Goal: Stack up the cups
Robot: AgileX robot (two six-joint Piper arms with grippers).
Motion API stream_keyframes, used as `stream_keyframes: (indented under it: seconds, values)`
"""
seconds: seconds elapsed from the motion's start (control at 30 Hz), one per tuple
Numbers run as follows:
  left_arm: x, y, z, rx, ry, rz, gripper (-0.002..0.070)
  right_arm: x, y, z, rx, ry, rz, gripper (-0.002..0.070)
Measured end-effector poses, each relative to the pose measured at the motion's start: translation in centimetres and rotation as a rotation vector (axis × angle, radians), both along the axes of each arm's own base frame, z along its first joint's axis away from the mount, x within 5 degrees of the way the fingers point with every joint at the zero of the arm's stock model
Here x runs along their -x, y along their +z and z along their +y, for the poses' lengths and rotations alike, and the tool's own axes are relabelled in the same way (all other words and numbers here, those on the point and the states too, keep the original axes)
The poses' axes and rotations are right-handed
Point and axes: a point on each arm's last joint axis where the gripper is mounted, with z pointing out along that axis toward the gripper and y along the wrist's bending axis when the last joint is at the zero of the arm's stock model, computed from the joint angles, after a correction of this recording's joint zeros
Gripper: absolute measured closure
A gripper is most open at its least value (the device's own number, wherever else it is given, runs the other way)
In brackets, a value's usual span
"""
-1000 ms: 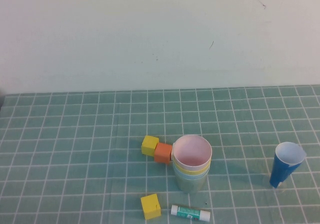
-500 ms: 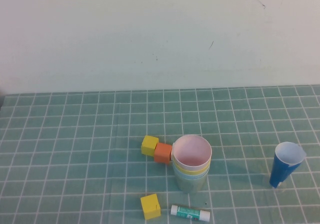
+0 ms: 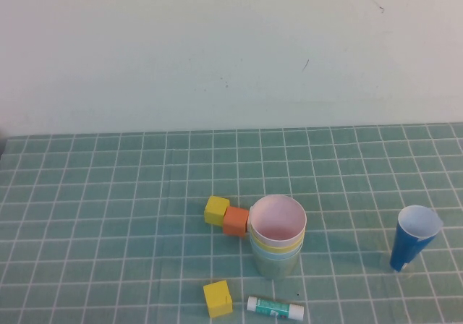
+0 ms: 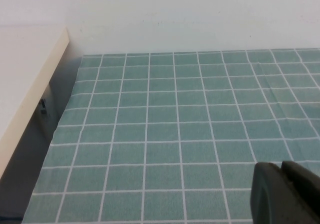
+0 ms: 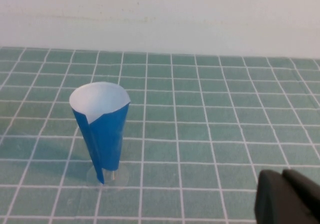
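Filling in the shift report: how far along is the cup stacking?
It looks done: the pink cup sits nested atop yellow, blue and green rims in one stack. Nothing is in hand; the left gripper and right gripper are shut, away from the stack. The dark blue cup stands apart.

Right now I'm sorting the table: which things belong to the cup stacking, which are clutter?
Job: stack of cups, pink on top; left tool and right tool, both shut and away.
Clutter: dark blue cup, yellow blocks, orange block, glue stick.
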Motion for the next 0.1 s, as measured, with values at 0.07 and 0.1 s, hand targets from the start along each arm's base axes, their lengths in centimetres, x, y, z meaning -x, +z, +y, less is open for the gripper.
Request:
stream_keyframes:
  seconds: [0.07,0.1]
  values:
    - [0.0,0.0,0.0,0.0,0.0,0.0,0.0676,0.0,0.0,0.0,0.0,0.0,0.0,0.0679]
    - [0.0,0.0,0.0,0.0,0.0,0.0,0.0676,0.0,0.0,0.0,0.0,0.0,0.0,0.0679]
